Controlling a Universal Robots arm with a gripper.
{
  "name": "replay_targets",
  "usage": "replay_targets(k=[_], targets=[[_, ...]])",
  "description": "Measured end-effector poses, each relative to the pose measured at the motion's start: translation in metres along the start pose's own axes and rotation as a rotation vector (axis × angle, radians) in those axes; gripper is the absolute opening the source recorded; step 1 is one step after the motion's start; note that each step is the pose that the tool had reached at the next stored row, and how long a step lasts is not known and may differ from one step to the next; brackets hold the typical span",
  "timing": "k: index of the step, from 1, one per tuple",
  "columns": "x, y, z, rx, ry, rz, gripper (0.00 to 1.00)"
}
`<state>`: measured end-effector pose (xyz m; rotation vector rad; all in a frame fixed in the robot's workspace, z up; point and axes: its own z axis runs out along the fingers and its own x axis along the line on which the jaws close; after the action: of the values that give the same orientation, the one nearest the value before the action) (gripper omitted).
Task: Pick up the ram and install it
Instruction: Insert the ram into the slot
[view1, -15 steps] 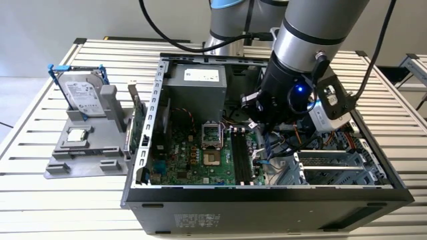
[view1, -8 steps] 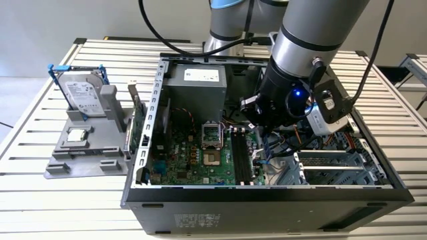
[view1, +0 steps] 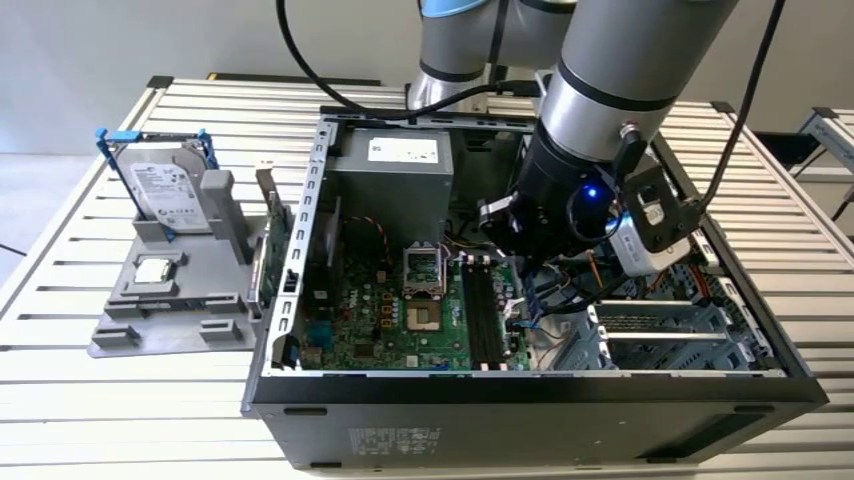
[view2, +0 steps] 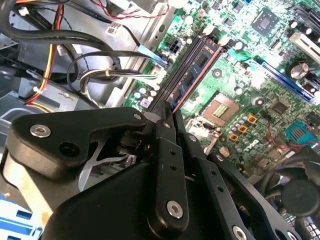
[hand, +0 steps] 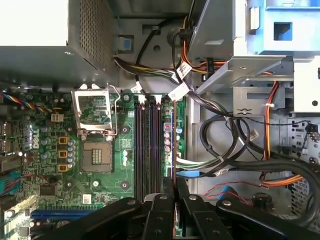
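From where I stand, the arm (view1: 627, 80) reaches down into the open computer case (view1: 534, 420) on the slatted worktop (view1: 134, 400). Its jaws sit low inside, right over the memory slots (view1: 483, 300). A hard drive (view1: 167, 190) stands on a grey rack well away from the jaws, outside the case.

In the second wrist view the jaws are clenched on the near end of the ram (view2: 197, 62). The stick runs straight out ahead of them along the row of slots, on edge, with its dark chips facing one side. The processor socket (view2: 222, 107) lies off to that side.

In the first wrist view the ram (hand: 174, 165) shows as a thin line rising from between the jaws. It shows beyond the slot on the side of the row nearest the bundle of cables (hand: 225, 135). I cannot tell how deep it sits.

The step in hand looks like seating the stick. To my eye it wants the board kept upright and parallel to the slot, and the push kept straight down. Held at one end, the far end could ride up, and the cables beside the jaws could snag.
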<state>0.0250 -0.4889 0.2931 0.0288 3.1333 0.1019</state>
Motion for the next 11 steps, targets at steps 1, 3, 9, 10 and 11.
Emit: replay_targets(k=[1, 3, 9, 10, 11], targets=[[0.0002, -0.0001, 0.0008, 0.0, 0.0, -0.001, 0.0], [0.001, -0.0002, 0.0021, 0.0001, 0.0002, -0.003, 0.0], [0.0019, -0.0006, 0.0073, -0.0001, 0.0006, -0.01, 0.0], [0.0019, -0.0006, 0.008, 0.0, 0.0007, -0.01, 0.0], [0.0019, -0.0007, 0.009, -0.0001, 0.0007, -0.01, 0.0]])
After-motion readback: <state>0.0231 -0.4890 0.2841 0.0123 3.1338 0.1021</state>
